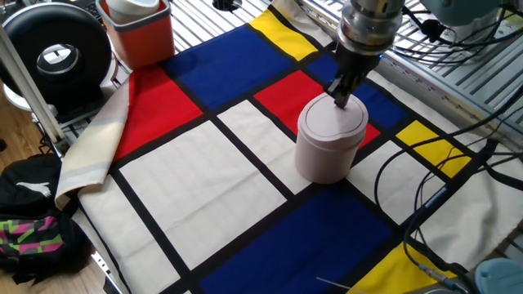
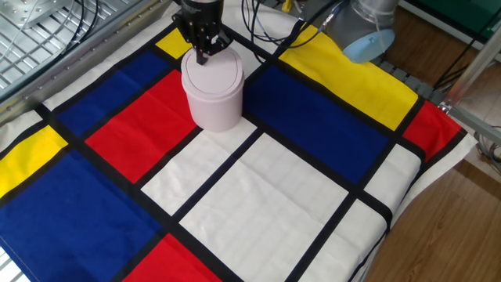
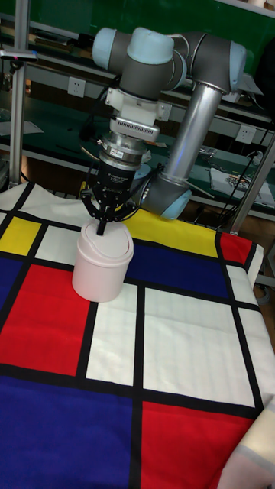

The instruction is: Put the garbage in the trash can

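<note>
The pale pink trash can stands upright on the checked cloth with its swing lid level and closed. It also shows in the other fixed view and the tall view. My gripper points straight down at the lid's far edge, fingers pressed together with nothing visible between them. Its tip sits just at the lid top. The garbage is hidden from every view.
A red-orange square bin with a white insert stands at the cloth's far-left corner, beside a black round device. Loose cables trail over the right side of the cloth. A bag lies on the floor at left.
</note>
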Robot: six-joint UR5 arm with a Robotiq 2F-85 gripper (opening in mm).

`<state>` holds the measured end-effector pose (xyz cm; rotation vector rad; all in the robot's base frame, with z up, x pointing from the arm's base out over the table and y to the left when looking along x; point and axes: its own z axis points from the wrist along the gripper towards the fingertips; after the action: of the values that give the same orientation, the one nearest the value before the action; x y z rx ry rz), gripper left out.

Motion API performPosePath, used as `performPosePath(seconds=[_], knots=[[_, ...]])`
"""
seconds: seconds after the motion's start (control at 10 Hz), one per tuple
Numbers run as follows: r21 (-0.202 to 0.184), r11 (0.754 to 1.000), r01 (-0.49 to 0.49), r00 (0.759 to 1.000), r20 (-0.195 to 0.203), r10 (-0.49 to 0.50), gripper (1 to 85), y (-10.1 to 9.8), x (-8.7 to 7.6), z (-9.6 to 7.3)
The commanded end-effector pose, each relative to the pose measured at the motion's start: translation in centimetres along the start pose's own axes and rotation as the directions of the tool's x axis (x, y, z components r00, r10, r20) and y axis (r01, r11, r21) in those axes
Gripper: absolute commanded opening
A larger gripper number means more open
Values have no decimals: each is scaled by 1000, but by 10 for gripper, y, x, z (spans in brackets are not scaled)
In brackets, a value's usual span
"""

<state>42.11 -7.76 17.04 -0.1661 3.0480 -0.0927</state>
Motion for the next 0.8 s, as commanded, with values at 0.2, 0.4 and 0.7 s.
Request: performPosePath(seconds=[0.2,0.4,0.7], knots=[[-20,998,53,998,-27,-54,10,-26,-27,-14],[-26,999,42,999,-28,-42,10,-11,-43,-11],[-10,1000,-24,1000,-8,24,10,30,-75,-6]])
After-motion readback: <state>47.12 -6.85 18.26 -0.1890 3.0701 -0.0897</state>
